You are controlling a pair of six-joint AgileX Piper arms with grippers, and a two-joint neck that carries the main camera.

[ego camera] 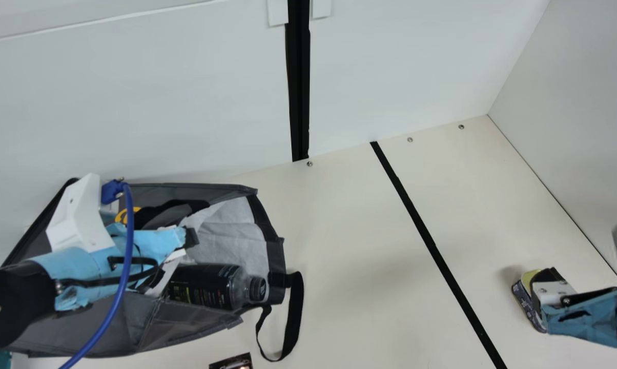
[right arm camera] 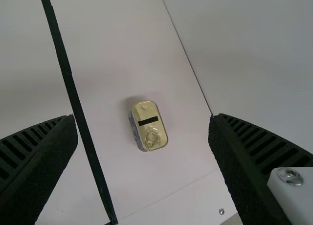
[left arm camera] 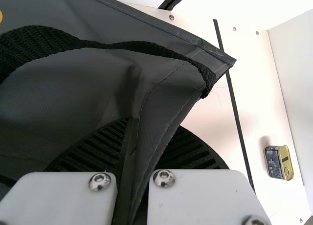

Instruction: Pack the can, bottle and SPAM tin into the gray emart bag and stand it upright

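At left of counter [ego camera: 365, 246]: gray emart bag [ego camera: 108, 328], mouth open toward the neck camera, pale lining showing

Bottle: dark, clear at the shoulder; lies on its side inside the bag's near wall, cap toward the bag's right end (bottle [ego camera: 206, 287])

Left hand [ego camera: 149, 243]: over the bag in main view; in left wrist view, closed on a fold of gray bag fabric, ribbed fingers [left arm camera: 100, 146] to either side of the fold

Right hand [ego camera: 550, 291]: wide, over the SPAM tin [right arm camera: 149, 124]; right wrist view gives the tin in the gap, touched by neither finger

SPAM tin: on the counter, gold pull-ring lid up, right of the black strip [ego camera: 421, 225] and near the right wall [ego camera: 580, 118]

Handle: black strap [ego camera: 295, 307] looped onto the counter beside the bag's right end

Yellow mark [ego camera: 124, 214]: on the gray fabric, partly behind the left arm

Blue cable [ego camera: 129, 246]: curves along the left arm, across the bag

Near edge of main view: dark printed item [ego camera: 231, 363], cut off, identity uncertain
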